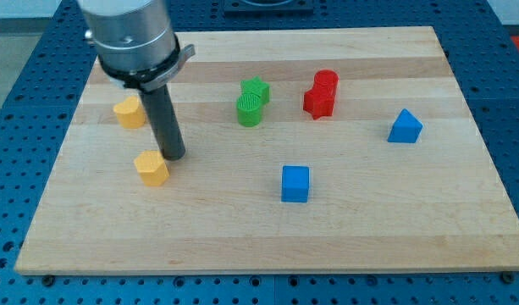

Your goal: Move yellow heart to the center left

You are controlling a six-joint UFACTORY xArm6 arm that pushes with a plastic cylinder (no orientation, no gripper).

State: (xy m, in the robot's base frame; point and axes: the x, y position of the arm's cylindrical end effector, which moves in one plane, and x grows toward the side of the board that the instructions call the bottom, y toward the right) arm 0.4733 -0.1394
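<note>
Two yellow blocks lie at the view's left. One yellow block (129,111), which looks like the heart, sits at the upper left of the wooden board (369,237). The other yellow block (151,168) lies below it; its shape looks like a hexagon, but I cannot be sure. My tip (175,158) rests on the board right at the upper right side of this lower yellow block, touching it or nearly so. The rod rises from there to the arm's grey body at the view's top left.
A green star-like block (253,102) and a red block (321,93) lie at the upper middle. A blue cube (295,184) is at the lower middle. A blue triangular block (405,127) is at the right. A blue perforated surface surrounds the board.
</note>
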